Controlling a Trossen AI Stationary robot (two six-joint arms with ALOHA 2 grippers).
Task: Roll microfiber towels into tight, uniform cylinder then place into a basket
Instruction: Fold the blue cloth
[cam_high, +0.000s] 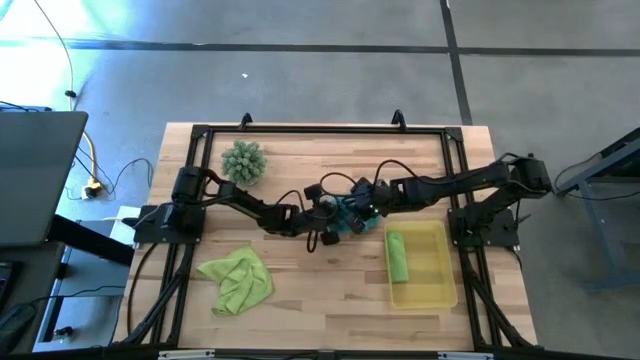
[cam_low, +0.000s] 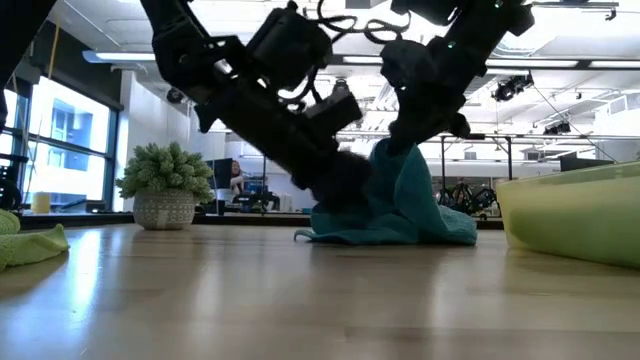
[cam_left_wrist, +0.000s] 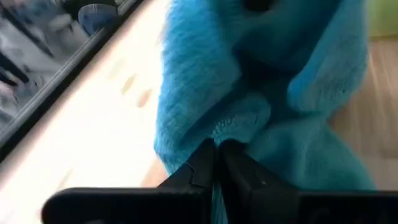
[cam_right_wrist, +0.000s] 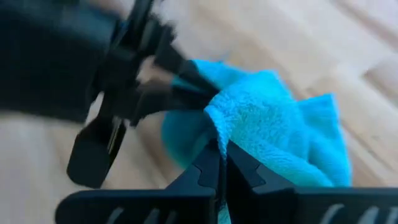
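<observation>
The teal blue towel (cam_high: 350, 215) lies bunched at the table's middle, between both grippers; it also shows in the low view (cam_low: 410, 205). My left gripper (cam_left_wrist: 217, 149) is shut on it from the left side, my right gripper (cam_right_wrist: 221, 148) is shut on it from the right. One lime green towel (cam_high: 237, 280) lies crumpled on the table at the near left. Another lime green towel (cam_high: 398, 255), rolled up, lies inside the yellow basket (cam_high: 435, 290) at the near right. My left gripper pinches a fold of the teal towel (cam_left_wrist: 239, 127) between its two fingertips, coming slanting down from the table's left. The towel's lower part rests on the table. My right gripper pinches a raised fold of the teal towel (cam_right_wrist: 225, 121) between its two fingertips, coming slanting down from the right. The cloth rises to the fingers (cam_low: 400, 150) and its lower part lies on the table.
A spiky round green plant ball (cam_high: 244, 161) in a pot stands at the far left. A black frame (cam_high: 320, 130) runs around the table's edges. Bare wood lies near the front edge, between the green towel and the basket.
</observation>
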